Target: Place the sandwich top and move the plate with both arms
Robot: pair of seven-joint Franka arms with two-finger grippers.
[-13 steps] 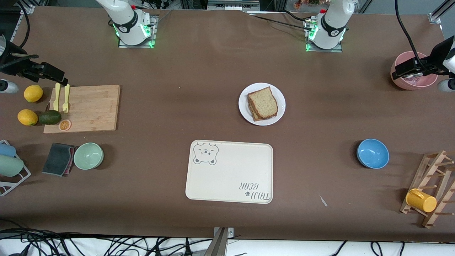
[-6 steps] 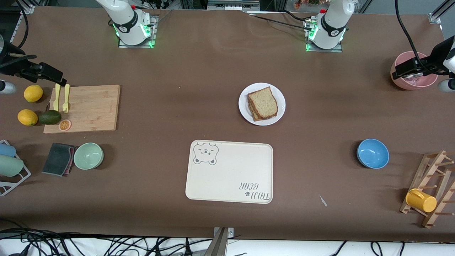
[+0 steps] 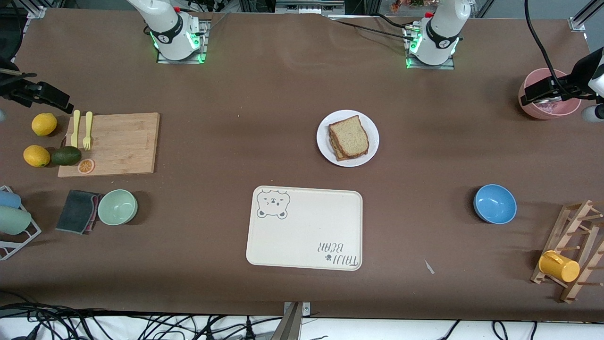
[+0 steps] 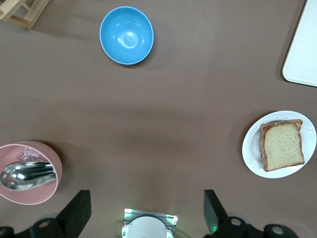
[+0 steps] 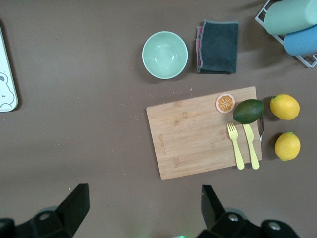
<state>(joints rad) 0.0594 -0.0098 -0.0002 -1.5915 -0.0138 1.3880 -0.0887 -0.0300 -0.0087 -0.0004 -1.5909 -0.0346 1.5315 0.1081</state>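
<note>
**Sandwich topped, plate not yet on the tray**

You had a brown surface [image 3: 264, 94] with both arms pulled well back and high, one at each end. The cream bear tray [image 3: 304, 228] lay nearer the front camera than everything in the middle, bare and, I'd judge, waiting as the plate's destination. Toward the right arm's end sat the wooden cutting board [image 3: 111, 144] with its yellow cutlery, the fruit beside it, and the green bowl [image 3: 117, 206] nearer the camera. Toward the left arm's end stood the pink bowl [image 3: 547, 101] and, nearer the camera, the blue bowl [image 3: 494, 203].

The plate [image 3: 325, 125] rested on the surface just farther from the camera than the tray, apart from it. On it the sandwich top [image 3: 349, 136] already capped the stack, sitting slightly askew so the lower slice's crust showed along one edge. By my reading, the placing step was done and the two-arm carry had not begun.

Your left gripper [image 4: 146, 213] hung over the surface near the pink bowl, fingers spread wide and holding nothing; the plate showed well off to one side in its wrist view. Your right gripper [image 5: 143, 210] hovered beside the cutting board, likewise spread and empty. Both seemed parked clear of the plate so neither would disturb the loose stack; each would need to come to an opposite rim.
</note>
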